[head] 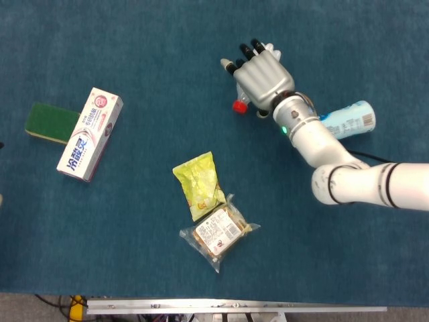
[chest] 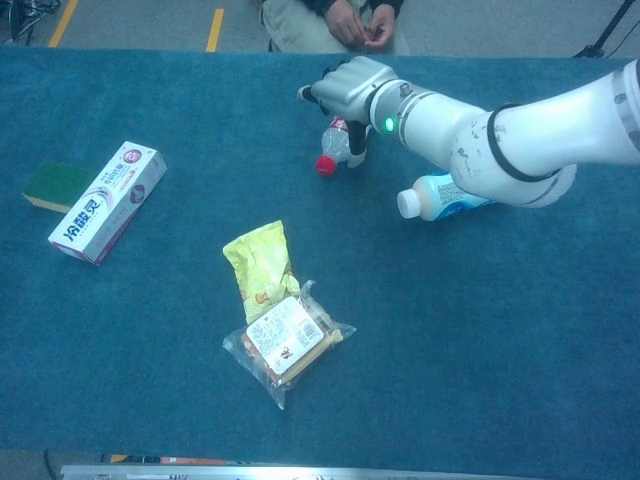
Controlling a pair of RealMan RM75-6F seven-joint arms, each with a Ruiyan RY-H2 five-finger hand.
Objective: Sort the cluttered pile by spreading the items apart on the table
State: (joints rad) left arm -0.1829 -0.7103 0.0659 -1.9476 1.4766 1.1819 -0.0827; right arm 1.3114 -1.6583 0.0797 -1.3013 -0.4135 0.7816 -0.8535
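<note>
My right hand (head: 263, 75) lies over a small cola bottle (chest: 335, 143) at the back of the blue table, fingers spread and arched over its body. In the head view the bottle's red cap (head: 238, 106) and clear neck show, at the hand's left edge. In the chest view the right hand (chest: 350, 88) sits on top of the bottle with the thumb down beside it; no closed grip shows. A white-and-blue bottle (head: 348, 119) lies just right of the forearm. My left hand's fingertips just show at the head view's left edge.
A yellow packet (head: 198, 184) touches a clear-wrapped snack (head: 218, 231) at centre front. A toothpaste box (head: 90, 134) overlaps a green sponge (head: 48, 122) at far left. A person's hands (chest: 358, 20) are at the far table edge.
</note>
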